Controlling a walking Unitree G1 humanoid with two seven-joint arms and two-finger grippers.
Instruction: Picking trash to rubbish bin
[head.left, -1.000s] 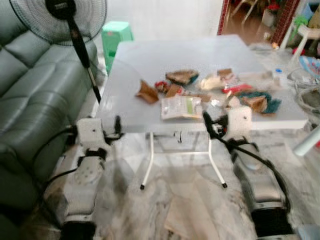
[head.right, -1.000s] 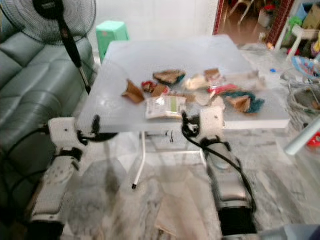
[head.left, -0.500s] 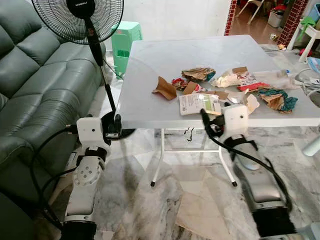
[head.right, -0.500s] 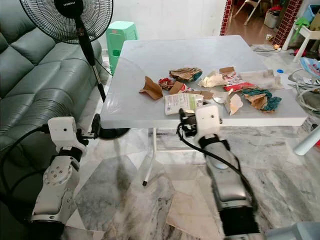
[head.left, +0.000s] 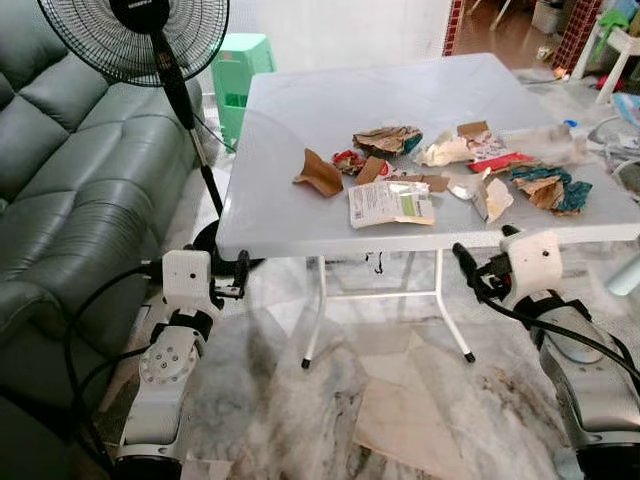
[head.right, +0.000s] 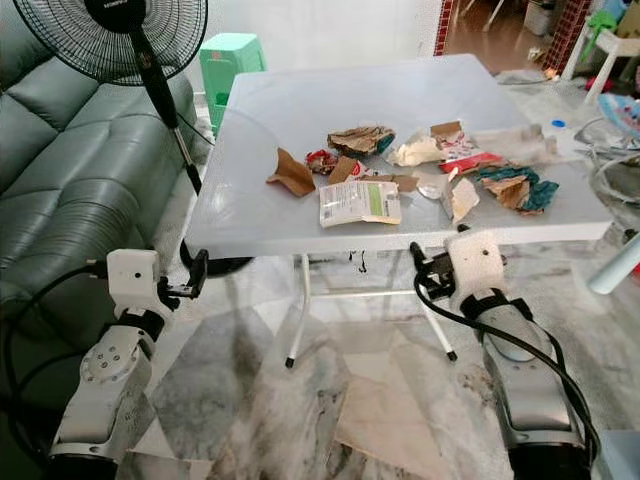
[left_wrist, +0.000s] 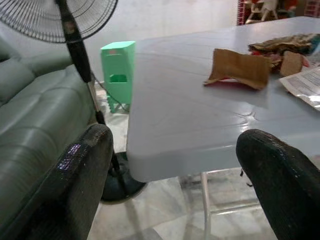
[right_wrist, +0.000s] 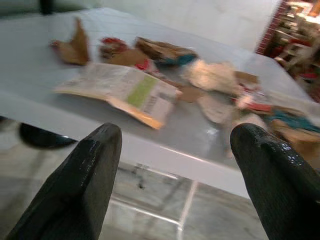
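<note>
Indoors, a humanoid robot is standing before a white folding surface (head.left: 300, 200) strewn with trash, both arms raised at the near edge. The left gripper (head.left: 241, 277) is hovering just in front of the surface's near left corner, its fingers (left_wrist: 80, 175) spread wide and holding nothing. The right gripper (head.right: 418, 270) is hovering in front of the near edge toward the right, its fingers (right_wrist: 90, 175) likewise parted and empty, pointing toward the litter.

The trash is lying in a loose band across the middle and right of the surface. A torn brown cardboard scrap (head.left: 320, 172) is sitting furthest left, apart from the rest. Just right of it, a small red wrapper (head.left: 347, 160) and a crumpled brown-and-teal packet (head.left: 388, 139) are clustering together. A flat white printed pouch (head.left: 390, 203) with a green patch is lying nearest the front edge. Further right, crumpled white paper (head.left: 445, 150), a red-and-white wrapper (head.left: 490, 155) and a teal-and-brown wad (head.left: 550, 188) are resting near the right side.

A black standing fan (head.left: 135, 30) is standing between the surface and a grey-green leather sofa (head.left: 70, 190) on the robot's left, with a green plastic stool (head.left: 237, 60) behind it. A beige slab is set in the marble floor (head.left: 260, 400) beneath.
</note>
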